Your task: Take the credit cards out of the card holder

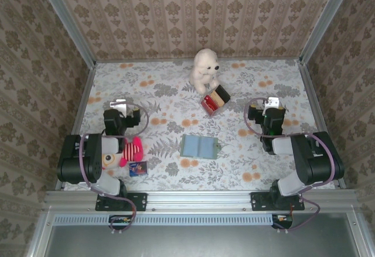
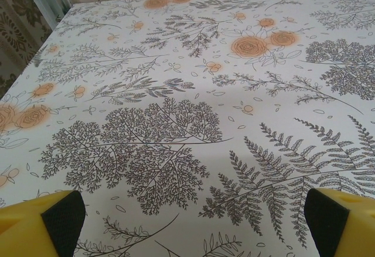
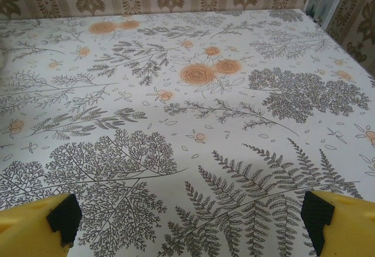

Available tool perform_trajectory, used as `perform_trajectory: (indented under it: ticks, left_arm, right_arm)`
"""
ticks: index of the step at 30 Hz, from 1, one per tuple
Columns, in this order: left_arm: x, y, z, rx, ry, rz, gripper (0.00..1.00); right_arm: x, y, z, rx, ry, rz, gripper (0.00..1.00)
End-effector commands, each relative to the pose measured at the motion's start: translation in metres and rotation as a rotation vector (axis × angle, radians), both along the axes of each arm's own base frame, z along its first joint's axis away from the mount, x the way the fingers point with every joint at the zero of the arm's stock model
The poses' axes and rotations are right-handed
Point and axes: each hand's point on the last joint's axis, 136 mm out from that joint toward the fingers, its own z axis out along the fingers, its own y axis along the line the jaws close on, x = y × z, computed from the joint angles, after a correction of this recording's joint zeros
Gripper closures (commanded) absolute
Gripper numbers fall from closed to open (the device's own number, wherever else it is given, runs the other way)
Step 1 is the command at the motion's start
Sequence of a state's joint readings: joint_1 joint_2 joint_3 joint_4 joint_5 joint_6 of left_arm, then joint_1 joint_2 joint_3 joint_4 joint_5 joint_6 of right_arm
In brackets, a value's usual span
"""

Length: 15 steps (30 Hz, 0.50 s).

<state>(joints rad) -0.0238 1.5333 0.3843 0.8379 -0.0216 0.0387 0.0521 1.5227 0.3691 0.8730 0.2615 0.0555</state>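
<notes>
Hands first: my left hand is spread wide and holds nothing, poised over the left part of the desk. My right hand is spread just as wide and just as bare over the right part. From the left wrist, that hand shows its yellow fingers with black pads in the bottom corners, and between them lies plain flower-and-fern cloth. The right wrist gives the same picture for the other hand: fingers far apart, printed cloth between.

The card holder lies opened flat near the middle of the desk, between my two arms and closer to the near edge, with its small tab pointing right. It is well apart from both hands. Whether the credit cards sit in its pockets I cannot tell (too small from above).

Farther back, a white teddy bear sits upright, with a small red box just in front of it. By my left arm lies a pink striped toy, and a dark blue packet lies just beside it.
</notes>
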Motion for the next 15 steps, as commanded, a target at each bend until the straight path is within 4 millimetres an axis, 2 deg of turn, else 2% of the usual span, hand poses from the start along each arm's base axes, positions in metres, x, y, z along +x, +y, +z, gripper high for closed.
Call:
perform_trajectory:
  ticks: [1, 15]
  left_arm:
    - [0.0071, 0.0024, 0.0101, 0.014, -0.032, 0.005, 0.00]
    - [0.0079, 0.0023, 0.0099, 0.014, -0.029, 0.004, 0.00]
  right_arm:
    - [0.0067, 0.0002, 0.0090, 0.017, -0.038, 0.001, 0.00]
    - [0.0069, 0.0000, 0.0089, 0.016, -0.036, 0.000, 0.00]
